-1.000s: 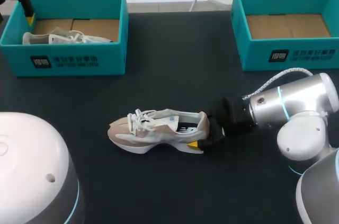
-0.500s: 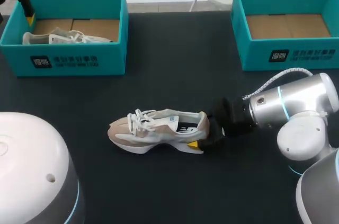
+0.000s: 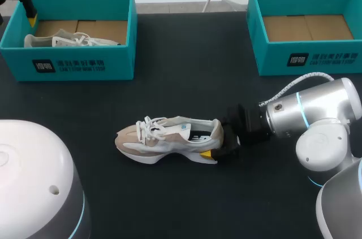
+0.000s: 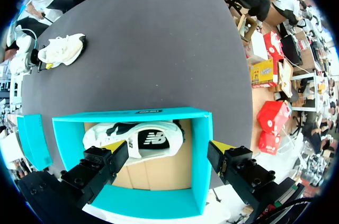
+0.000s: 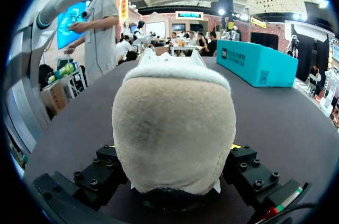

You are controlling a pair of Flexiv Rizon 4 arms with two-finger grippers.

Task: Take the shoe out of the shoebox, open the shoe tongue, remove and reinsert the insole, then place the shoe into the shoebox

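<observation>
While the beige suede-and-mesh shoe [image 3: 169,140] rests upright on its thick white sole mid-table, well apart from both boxes, the right gripper [image 3: 218,143] clasps its rounded, fuzzy heel from both sides. The left gripper [image 4: 168,152] hangs spread wide over a teal cardboard shoebox [image 4: 143,114].

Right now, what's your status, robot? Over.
Right gripper shut on shoe heel, shoe lying on table. Left gripper open above left shoebox, second shoe inside. Nothing seen blocking the shoe.
</observation>
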